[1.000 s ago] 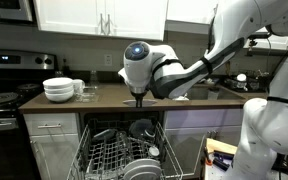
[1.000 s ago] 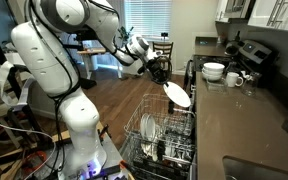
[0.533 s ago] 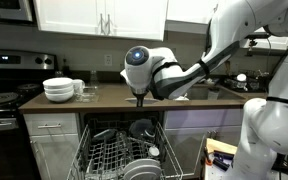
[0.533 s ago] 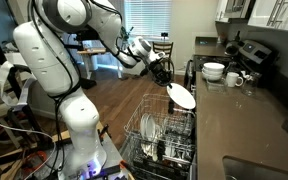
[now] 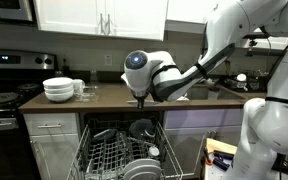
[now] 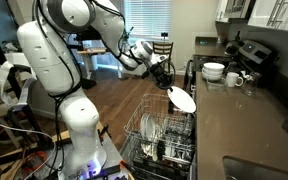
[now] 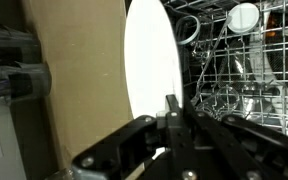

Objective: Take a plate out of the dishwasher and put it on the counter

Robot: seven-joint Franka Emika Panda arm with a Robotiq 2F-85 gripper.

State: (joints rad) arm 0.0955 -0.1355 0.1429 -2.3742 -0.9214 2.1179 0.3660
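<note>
While the jaws pinch its rim, plate (image 6: 182,99) above dishwasher (image 6: 160,138), beside counter (image 6: 246,122).

I see the counter (image 5: 109,97) as a long brown worktop over white cabinet fronts, and it shows in both exterior views. A stack of white bowls (image 5: 58,90) stands on it at the end nearest the stove (image 5: 2,100). Mugs (image 5: 80,88) stand just beside the stack, on the side away from the stove. Small items (image 5: 240,78) stand at the opposite end; I cannot identify them at this size.
</note>
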